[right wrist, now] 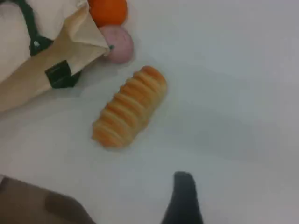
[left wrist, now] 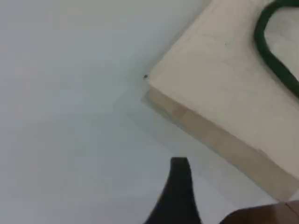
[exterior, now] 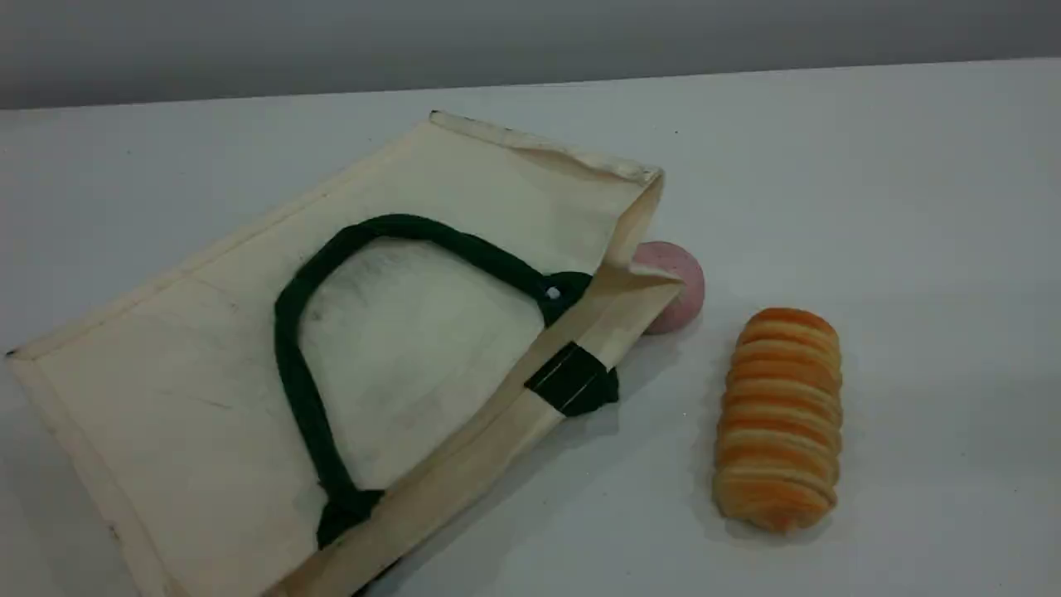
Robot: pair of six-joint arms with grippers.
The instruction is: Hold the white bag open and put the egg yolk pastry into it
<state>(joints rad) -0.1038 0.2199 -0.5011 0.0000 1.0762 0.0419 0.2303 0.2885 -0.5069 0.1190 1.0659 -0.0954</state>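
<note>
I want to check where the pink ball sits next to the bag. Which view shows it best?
The right wrist view: the pink ball shows almost whole, beside the white bag corner, with something orange just past it. The scene view shows the ball partly hidden behind the bag's edge. The left wrist view misses it.

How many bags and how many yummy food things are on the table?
Bags: 1, the white bag with green handles.
Pink balls: 1, the pink ball by the bag's mouth.
Striped bread rolls: 1, the striped bread roll.
Orange round things: 1, the orange round thing behind the pink ball, seen only from the right wrist view; it may be the pastry.
Total: 4 things.
</note>
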